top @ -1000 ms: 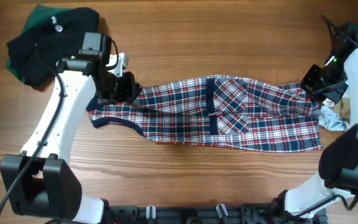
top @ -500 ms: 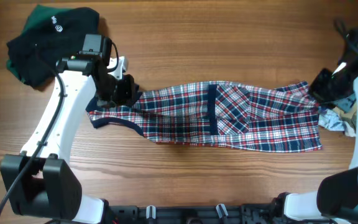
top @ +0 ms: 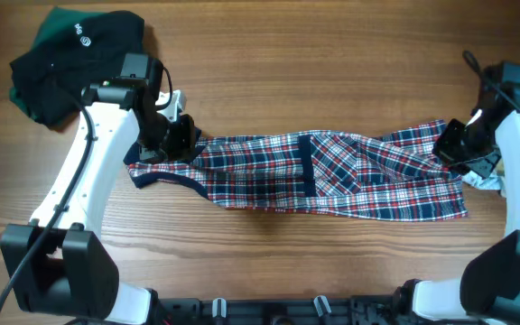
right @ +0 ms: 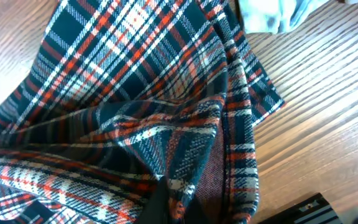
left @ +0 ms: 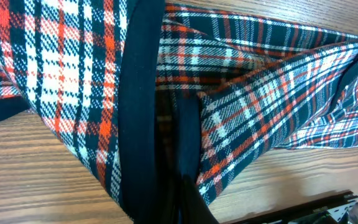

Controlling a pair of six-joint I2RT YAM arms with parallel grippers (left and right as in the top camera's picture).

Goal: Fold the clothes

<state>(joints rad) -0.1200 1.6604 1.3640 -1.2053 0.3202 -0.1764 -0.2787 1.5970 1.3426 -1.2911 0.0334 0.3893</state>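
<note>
Spread across middle of table [top: 269, 262]: plaid garment [top: 332, 176], near hem flat. Clenched on far edge: left gripper [top: 183, 143] at armhole end, right gripper [top: 450, 144] opposite. Drawn nearer and tauter than a second ago, so lengthwise fold likely under way. Beyond, untouched: green garment [top: 70, 54].

Item: red, white and navy plaid sleeveless fabric garment [top: 368, 176]. Woven check, rumpled. Lies stretched lengthwise across middle of wooden table [top: 332, 72], long axis left to right, upper edge folded over itself. At left end, navy trim [top: 165, 178] curves round armhole. Near centre, navy-edged pocket [top: 332, 167], dark band upright. Right end bunched; lower hem flat on wood.
</note>
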